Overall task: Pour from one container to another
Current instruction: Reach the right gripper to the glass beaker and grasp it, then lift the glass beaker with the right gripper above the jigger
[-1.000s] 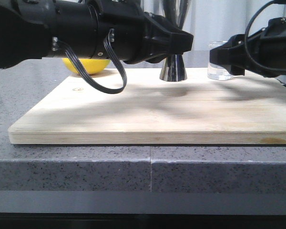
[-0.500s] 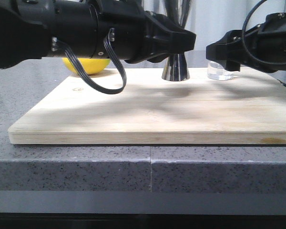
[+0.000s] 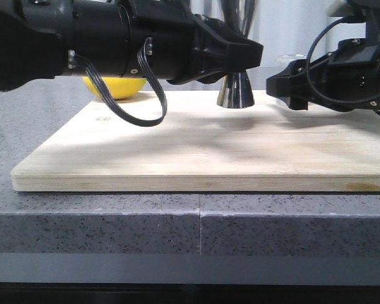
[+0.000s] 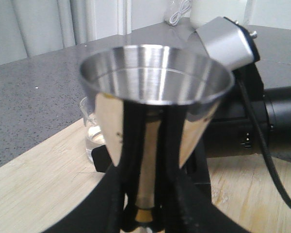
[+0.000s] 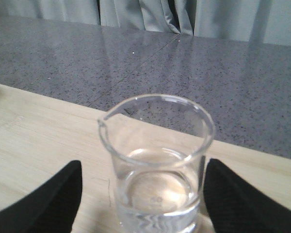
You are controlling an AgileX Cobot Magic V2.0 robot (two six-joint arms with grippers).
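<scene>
The steel jigger point(image 4: 155, 82) stands at the far side of the wooden board, and my left gripper point(image 4: 153, 160) is shut on its narrow waist. In the front view only its flared base point(image 3: 235, 94) shows below the left gripper point(image 3: 250, 54). The small clear glass beaker point(image 5: 157, 160), with a little clear liquid at its bottom, stands upright on the board just right of the jigger. My right gripper point(image 5: 148, 204) is open around it, one finger on each side with a gap to the glass. From the front, the right gripper point(image 3: 282, 85) hides most of the beaker point(image 3: 291, 59).
A wooden board point(image 3: 196, 152) lies on the grey speckled counter point(image 3: 114, 221). A yellow bowl point(image 3: 114, 87) sits at the board's far left, behind the left arm. Grey curtains hang behind the counter.
My right gripper has moved left and lower, closing in around the beaker and now covering it from the front. The left gripper with the jigger has edged slightly right.
</scene>
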